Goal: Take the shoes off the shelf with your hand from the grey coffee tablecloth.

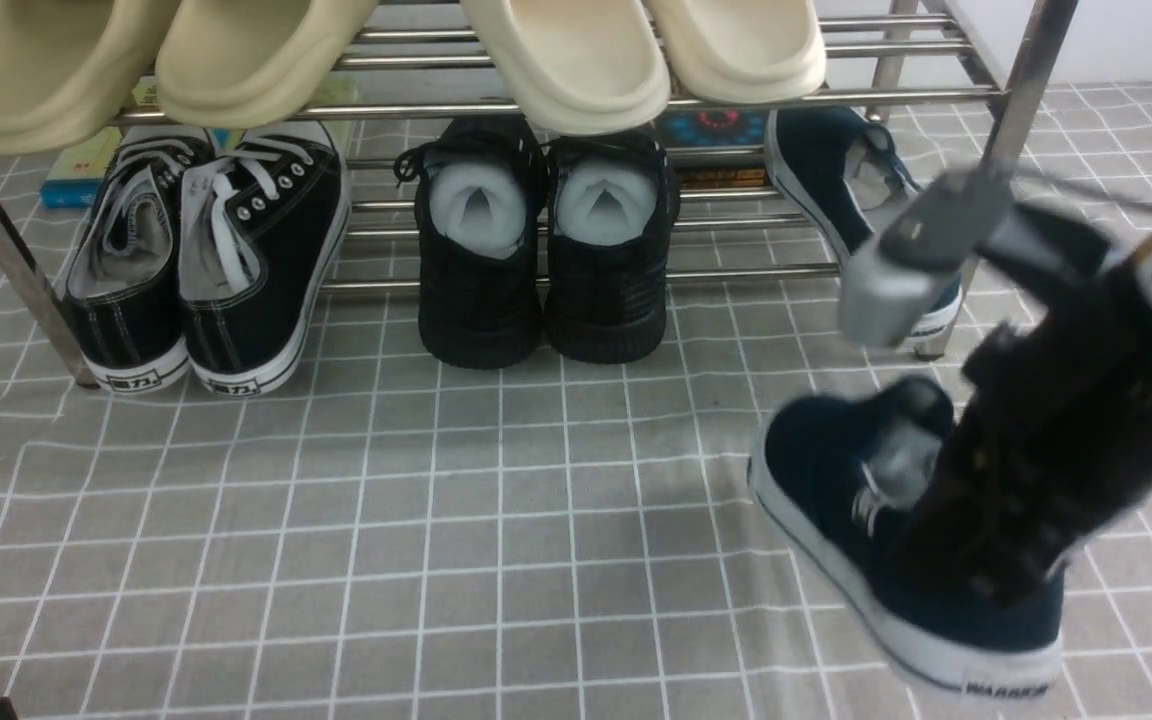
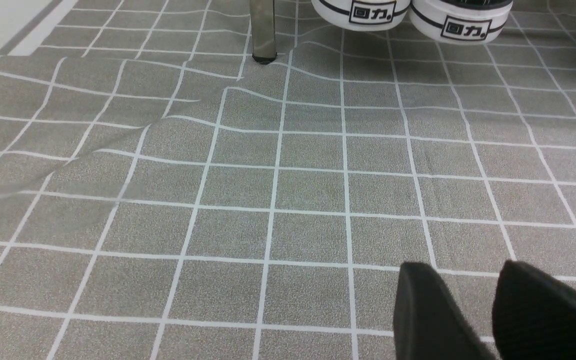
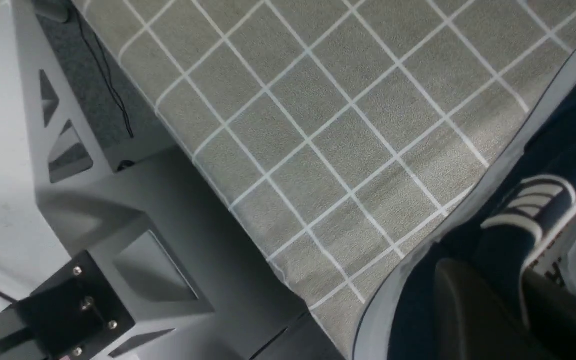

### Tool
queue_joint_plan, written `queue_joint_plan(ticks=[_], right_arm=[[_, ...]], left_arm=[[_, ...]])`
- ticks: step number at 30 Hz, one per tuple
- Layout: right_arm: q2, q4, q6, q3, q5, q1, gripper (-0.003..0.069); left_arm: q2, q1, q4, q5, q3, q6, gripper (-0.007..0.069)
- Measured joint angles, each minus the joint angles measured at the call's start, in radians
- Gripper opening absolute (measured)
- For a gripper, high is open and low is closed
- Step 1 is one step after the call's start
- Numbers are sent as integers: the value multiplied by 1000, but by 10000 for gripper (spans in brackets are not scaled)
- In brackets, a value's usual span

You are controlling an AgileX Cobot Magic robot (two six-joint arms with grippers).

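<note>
Pinching one navy shoe [image 1: 836, 480] by its side wall with the right fingers [image 3: 468, 310], one inside the opening and one outside. Holding it tilted near the near right corner of the worktop, heel toward the near edge, toe pointing back at the rack [image 1: 636, 98]. Not being able to tell whether the sole is touching the cloth [image 1: 436, 500].

Leaving the second navy shoe [image 1: 816, 160] on the rack's lower bars toward the far right corner, not yet taken.

Hovering the left fingers [image 2: 428, 310] over bare cloth toward the left edge, slightly spread and gripping nothing.

Judging the job about half done: one shoe off and needing setting down, the other needing fetching.

Leaving alone, along the far edge, the laced sneakers [image 1: 206, 250], the black shoes [image 1: 546, 250] and the cream slippers [image 1: 556, 60] on the upper bars.
</note>
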Motion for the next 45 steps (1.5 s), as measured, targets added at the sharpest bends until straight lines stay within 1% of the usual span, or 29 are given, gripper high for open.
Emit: queue_joint_plan(ticks=[6, 9, 13, 18, 20, 22, 25, 29, 30, 31, 32, 34, 35, 36, 37, 39, 41, 42, 45], right_arm=[[51, -69, 5, 46, -211, 0, 54], [84, -76, 9, 46, -298, 0, 54], [145, -76, 11, 46, -362, 0, 54], [235, -73, 14, 46, -395, 0, 55], [268, -59, 28, 46, -405, 0, 67], [287, -49, 46, 46, -412, 0, 88], [304, -44, 83, 40, -404, 0, 179], [306, -79, 128, -46, -316, 0, 354], [306, -79, 128, -46, -310, 0, 363], [304, -119, 135, -107, -249, 0, 429], [304, -148, 138, -143, -221, 0, 459], [303, -187, 150, -184, -204, -2, 483], [303, -231, 167, -219, -200, -6, 507], [303, -278, 189, -248, -211, -12, 518], [303, -286, 192, -252, -214, -16, 521], [303, -400, 265, -278, -295, -49, 528], [307, -439, 288, -281, -333, -65, 528], [318, -488, 324, -283, -380, -85, 528], [353, -535, 358, -285, -443, -115, 527]], left_arm=[[0, 0, 0, 0, 0, 0, 240], [0, 0, 0, 0, 0, 0, 240], [0, 0, 0, 0, 0, 0, 240], [0, 0, 0, 0, 0, 0, 240], [0, 0, 0, 0, 0, 0, 240], [0, 0, 0, 0, 0, 0, 240], [0, 0, 0, 0, 0, 0, 240], [0, 0, 0, 0, 0, 0, 240], [0, 0, 0, 0, 0, 0, 240], [0, 0, 0, 0, 0, 0, 240], [0, 0, 0, 0, 0, 0, 240], [0, 0, 0, 0, 0, 0, 240], [0, 0, 0, 0, 0, 0, 240], [0, 0, 0, 0, 0, 0, 240], [0, 0, 0, 0, 0, 0, 240], [0, 0, 0, 0, 0, 0, 240], [0, 0, 0, 0, 0, 0, 240], [0, 0, 0, 0, 0, 0, 240], [0, 0, 0, 0, 0, 0, 240]])
